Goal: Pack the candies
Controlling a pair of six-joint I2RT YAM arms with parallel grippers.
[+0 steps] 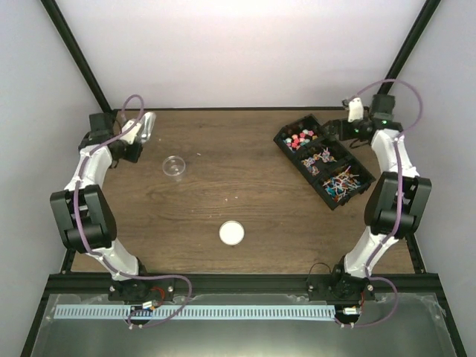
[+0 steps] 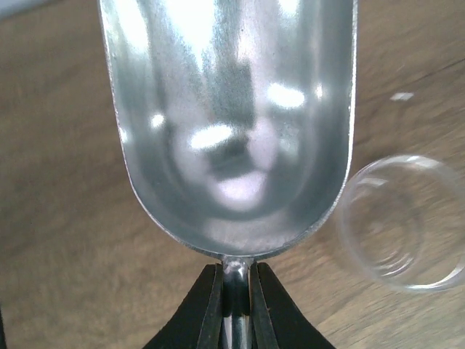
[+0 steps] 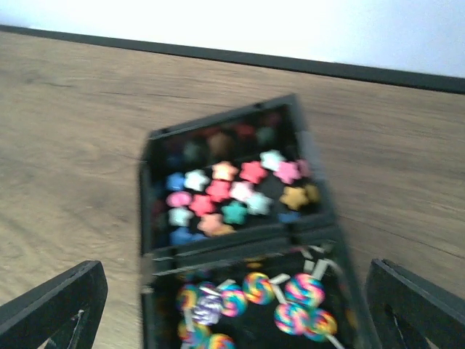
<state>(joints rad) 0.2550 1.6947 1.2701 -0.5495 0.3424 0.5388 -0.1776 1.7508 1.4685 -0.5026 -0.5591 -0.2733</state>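
Candies (image 3: 232, 193) motion-blurred (shapes soft), tray (image 3: 218, 118) cut at bottom edge, scoop (image 2: 229, 123) tip cropped, jar (image 2: 403, 222) clipped right.

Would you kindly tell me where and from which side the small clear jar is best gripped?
Probably across its round wall just below the rim, coming straight down from above: the jar stands upright, mouth open. The open right gripper is free; the left gripper holds the scoop.
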